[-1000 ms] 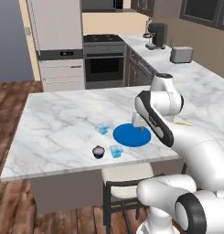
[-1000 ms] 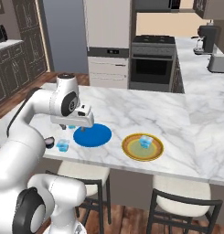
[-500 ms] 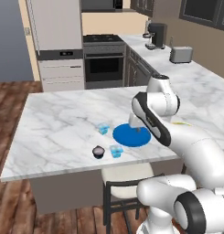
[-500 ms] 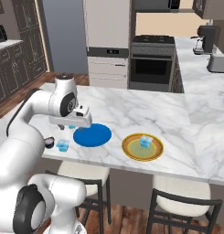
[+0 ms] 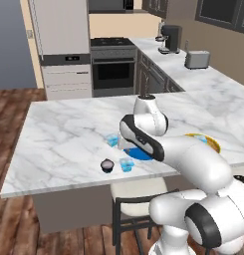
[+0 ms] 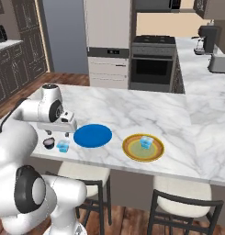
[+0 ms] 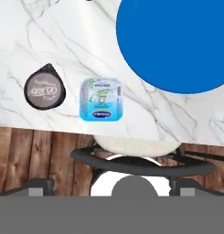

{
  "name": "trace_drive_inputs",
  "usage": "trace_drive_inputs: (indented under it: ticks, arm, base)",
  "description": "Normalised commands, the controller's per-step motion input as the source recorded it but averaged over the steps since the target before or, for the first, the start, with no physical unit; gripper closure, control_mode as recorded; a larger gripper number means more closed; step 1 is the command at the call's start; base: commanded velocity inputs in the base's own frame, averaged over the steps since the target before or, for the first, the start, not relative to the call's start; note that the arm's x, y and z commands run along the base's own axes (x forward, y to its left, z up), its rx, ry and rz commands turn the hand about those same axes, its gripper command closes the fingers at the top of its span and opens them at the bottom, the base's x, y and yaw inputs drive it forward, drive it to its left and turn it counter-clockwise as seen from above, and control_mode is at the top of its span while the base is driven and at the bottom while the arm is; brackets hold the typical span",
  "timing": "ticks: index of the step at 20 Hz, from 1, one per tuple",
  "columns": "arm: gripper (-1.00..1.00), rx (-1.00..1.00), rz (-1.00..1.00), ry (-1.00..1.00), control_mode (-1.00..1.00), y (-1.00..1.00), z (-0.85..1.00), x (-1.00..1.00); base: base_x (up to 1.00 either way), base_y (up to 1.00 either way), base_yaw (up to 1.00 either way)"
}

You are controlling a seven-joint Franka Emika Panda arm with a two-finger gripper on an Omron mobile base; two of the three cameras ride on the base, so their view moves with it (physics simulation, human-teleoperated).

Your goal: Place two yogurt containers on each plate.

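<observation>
The bright blue plate (image 6: 92, 136) (image 7: 177, 41) lies bare near the island's front edge. Left of it stand a pale blue yogurt cup (image 6: 63, 146) (image 7: 101, 99) and the dark grey-black cup (image 6: 49, 143) (image 7: 45, 89). Another pale blue cup (image 5: 112, 140) stands a little further back. The golden-rimmed plate (image 6: 132, 153) holds one pale blue cup (image 6: 146, 142). My gripper (image 6: 68, 134) (image 7: 111, 186) hovers open above the counter's front edge, close to the pale blue cup by the dark one, with nothing between its fingers. My arm hides part of both plates in the left base view.
A stool (image 7: 131, 160) stands under the counter edge just below the gripper, and a second stool (image 6: 182, 206) stands to the right. The marble island (image 5: 63, 134) stretches back and left. A toaster (image 5: 197, 59) and coffee machine (image 5: 171, 39) stand on the far counter.
My hand has swung from over the blue plate's edge toward the two cups at the counter's front edge. Cups and plates have stayed in place.
</observation>
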Motion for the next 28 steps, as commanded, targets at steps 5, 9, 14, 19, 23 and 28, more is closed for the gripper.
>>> trace_drive_inputs:
  ticks: [5, 9, 14, 19, 23, 28]
  arm:
    - [-1.0, 0.0, 0.01, 0.0, -1.0, 0.17, -0.52, 0.44]
    - [-1.0, 0.0, 0.0, -0.03, -1.0, 0.01, -0.44, 0.32]
    - [-1.0, 0.0, 0.0, -0.01, -1.0, 0.03, -0.43, 0.19]
    - [-1.0, 0.0, 0.0, 0.0, -1.0, 0.03, -0.28, 0.17]
    - [-1.0, 0.0, 0.0, 0.0, -1.0, 0.1, -0.19, 0.23]
    - [-1.0, 0.0, 0.0, 0.0, -1.0, 0.1, -0.07, 0.07]
  base:
    - [0.0, 0.0, 0.0]
    - [0.0, 0.0, 0.0]
    - [0.0, 0.0, 0.0]
    - [0.0, 0.0, 0.0]
    - [0.0, 0.0, 0.0]
    - [0.0, 0.0, 0.0]
